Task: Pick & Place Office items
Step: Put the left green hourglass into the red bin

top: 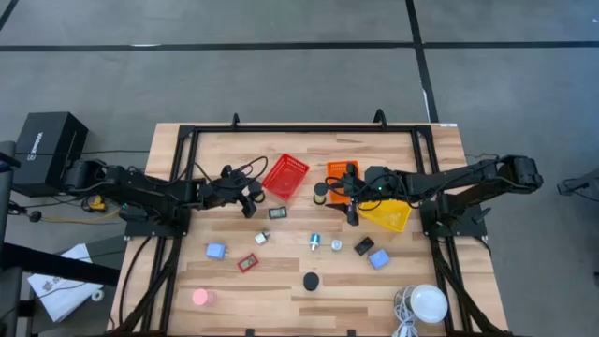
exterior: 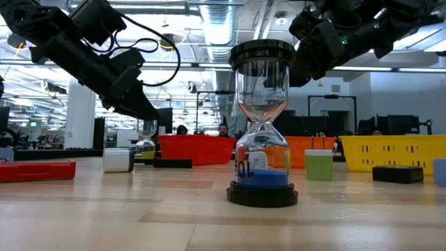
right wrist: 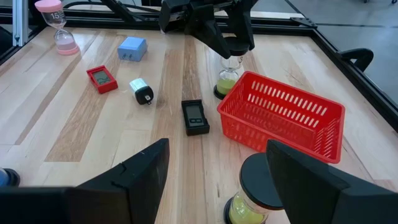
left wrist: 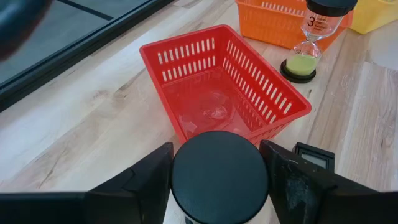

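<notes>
My left gripper [top: 249, 199] is shut on a small hourglass with green sand [right wrist: 228, 78], which stands just left of the red basket [top: 285, 176]. My right gripper [top: 350, 208] hangs open by the orange basket [top: 343, 172]. A second green-sand hourglass [right wrist: 254, 194] stands on its base ahead of the right gripper's spread fingers, and they do not touch it. On the near half of the table lie other office items: a black rectangle [top: 278, 212], a blue block [top: 216, 250], a red-framed piece [top: 247, 263], a white roll [top: 261, 238] and silvery bits [top: 315, 241]. My left gripper pinches the hourglass's round black top cap [left wrist: 219, 163] between its two fingers [left wrist: 149, 177], one on each side of the rim. The fingers slant down at it from the table's left. The hourglass stands upright with its base [right wrist: 226, 91] on the table.
The yellow basket [top: 388, 214] lies under the right arm. A blue-sand hourglass [exterior: 263, 125] stands near the front edge, with a pink one [top: 200, 298] at the front left. A white round lamp [top: 429, 302] sits front right. Black frame rails [top: 281, 129] run along the table's edges.
</notes>
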{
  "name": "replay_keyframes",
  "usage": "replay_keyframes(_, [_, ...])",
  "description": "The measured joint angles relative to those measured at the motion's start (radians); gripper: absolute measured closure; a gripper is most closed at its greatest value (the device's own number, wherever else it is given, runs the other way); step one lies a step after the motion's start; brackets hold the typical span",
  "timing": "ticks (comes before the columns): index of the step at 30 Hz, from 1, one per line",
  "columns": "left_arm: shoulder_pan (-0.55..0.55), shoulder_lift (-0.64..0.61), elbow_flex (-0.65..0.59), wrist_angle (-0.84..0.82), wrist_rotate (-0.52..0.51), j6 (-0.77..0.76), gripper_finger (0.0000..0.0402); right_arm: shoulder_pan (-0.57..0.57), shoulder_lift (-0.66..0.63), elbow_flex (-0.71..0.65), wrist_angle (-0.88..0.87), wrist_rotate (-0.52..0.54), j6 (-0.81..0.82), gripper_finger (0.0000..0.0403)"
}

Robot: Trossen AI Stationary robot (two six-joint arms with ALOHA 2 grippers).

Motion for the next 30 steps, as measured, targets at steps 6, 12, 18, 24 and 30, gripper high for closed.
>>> replay_keyframes(6, [0.000,0.000,0.000,0.008,0.001,0.000,0.0176,0.000,0.000,0.000,0.000,0.000,0.000,0.0143])
replay_keyframes(12, [0.000,0.000,0.000,0.018,0.001,0.001,0.0187,0.000,0.000,0.000,0.000,0.000,0.000,0.0143])
replay_keyframes(18, [-0.001,-0.049,0.015,0.019,0.004,0.003,0.0188,0.000,0.000,0.000,0.000,0.000,0.002,0.0143])
replay_keyframes(24, [-0.024,-0.106,0.060,0.022,0.002,0.055,0.0182,0.000,0.000,0.000,-0.016,0.000,0.003,0.0143])
replay_keyframes(30, [-0.020,-0.110,0.105,0.021,0.000,0.080,0.0192,0.000,0.000,0.000,-0.030,0.000,0.025,0.0143])
